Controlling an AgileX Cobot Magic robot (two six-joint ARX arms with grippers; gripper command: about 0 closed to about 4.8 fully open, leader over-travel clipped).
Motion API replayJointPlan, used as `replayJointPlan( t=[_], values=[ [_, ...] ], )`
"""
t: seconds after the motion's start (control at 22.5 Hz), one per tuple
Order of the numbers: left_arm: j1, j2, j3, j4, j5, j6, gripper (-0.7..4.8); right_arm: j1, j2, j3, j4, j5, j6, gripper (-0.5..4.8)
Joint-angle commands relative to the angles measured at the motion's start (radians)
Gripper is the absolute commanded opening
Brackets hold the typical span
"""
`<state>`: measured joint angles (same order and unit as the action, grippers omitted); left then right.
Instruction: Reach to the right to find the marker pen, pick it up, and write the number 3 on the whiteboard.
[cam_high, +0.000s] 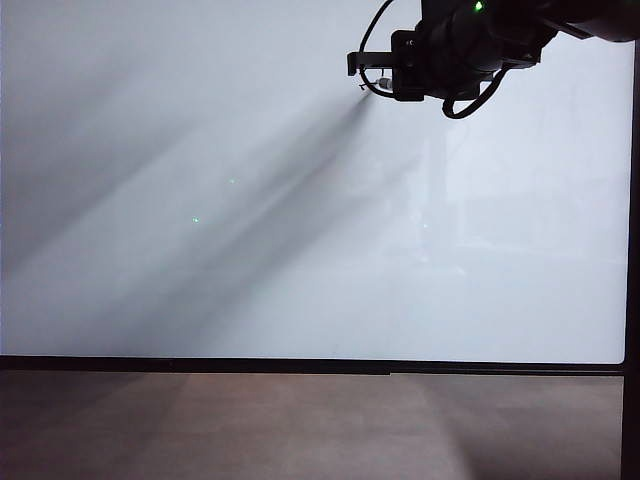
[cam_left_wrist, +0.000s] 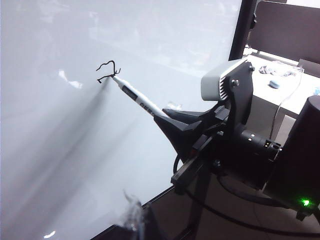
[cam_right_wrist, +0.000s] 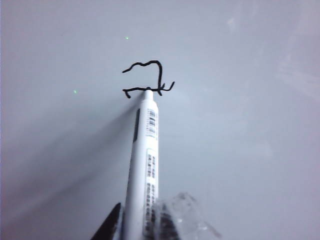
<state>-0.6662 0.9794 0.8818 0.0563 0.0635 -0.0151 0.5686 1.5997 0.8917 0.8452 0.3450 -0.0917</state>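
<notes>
I have the right gripper (cam_left_wrist: 162, 119) at about one o'clock on the large glossy white whiteboard with its thin black frame (cam_high: 200, 150), its fingers pinching the slim white-barrelled marker pen (cam_right_wrist: 145, 165), whose dark tip rests on the lower stroke of the shaky black ink number 3 (cam_right_wrist: 147, 80). My worry is the figure: it already reads more like a crossed 7, and if the tip drags sideways under pressure the strokes will smear or tangle further. The pen is held far back from its tip, so I judge it could pivot or slip between the fingers. No containers show anywhere. The left gripper is only a blur at the edge of its view, so I cannot tell its fingers' state.
</notes>
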Motion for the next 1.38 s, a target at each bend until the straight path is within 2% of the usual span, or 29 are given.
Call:
replayJointPlan(
  t=[0.04, 0.27, 0.76, 1.38],
  values=[
    [0.001, -0.003, 0.001, 0.012, 0.002, 0.007, -0.05, 0.000, -0.005, 0.004, 0.023, 0.000, 0.001, 0.21],
    [0.001, -0.003, 0.001, 0.012, 0.002, 0.008, -0.05, 0.001, -0.005, 0.004, 0.026, 0.037, 0.001, 0.21],
    [0.001, -0.003, 0.001, 0.012, 0.002, 0.007, -0.05, 0.000, -0.004, 0.004, 0.013, 0.019, 0.002, 0.21],
    [0.001, -0.003, 0.001, 0.012, 0.002, 0.007, -0.05, 0.001, -0.005, -0.005, -0.084, 0.019, 0.017, 0.21]
  ],
)
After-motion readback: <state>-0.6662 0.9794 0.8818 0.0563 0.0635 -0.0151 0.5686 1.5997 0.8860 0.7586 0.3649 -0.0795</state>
